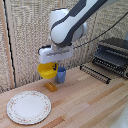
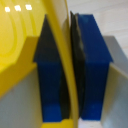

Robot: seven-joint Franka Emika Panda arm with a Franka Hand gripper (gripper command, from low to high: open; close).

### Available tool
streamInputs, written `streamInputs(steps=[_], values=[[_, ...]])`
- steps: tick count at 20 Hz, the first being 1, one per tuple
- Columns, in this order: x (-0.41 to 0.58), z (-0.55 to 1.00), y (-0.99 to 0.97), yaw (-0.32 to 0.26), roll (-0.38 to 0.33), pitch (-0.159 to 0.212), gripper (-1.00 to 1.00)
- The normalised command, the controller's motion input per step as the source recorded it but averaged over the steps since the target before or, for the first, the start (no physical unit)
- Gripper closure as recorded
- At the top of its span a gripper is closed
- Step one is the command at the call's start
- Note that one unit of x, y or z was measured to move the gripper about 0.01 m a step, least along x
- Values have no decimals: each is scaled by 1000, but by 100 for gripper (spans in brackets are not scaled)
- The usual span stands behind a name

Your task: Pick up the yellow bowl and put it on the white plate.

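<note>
Pinched between the jaws of the fastener (image 2: 70, 70), the yellow vessel (image 1: 46, 70) hangs above the table (image 1: 85, 100). Carry it level over the white plating (image 1: 28, 107) before lowering.

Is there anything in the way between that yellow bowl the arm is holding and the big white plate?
Nothing visible does. The yellow bowl hangs in the gripper, lifted off the wooden table. The blue cup and orange piece sit beneath and beside it, off the open stretch toward the white plate.
</note>
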Motion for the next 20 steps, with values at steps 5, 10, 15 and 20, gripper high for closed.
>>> streamInputs(steps=[5, 10, 15, 20], values=[[109, -22, 855, 65, 0, 46, 100], [111, -176, 776, 81, -9, 8, 100], [117, -385, 263, 92, -91, -15, 100], [103, -395, 186, 86, -108, -1, 100]])
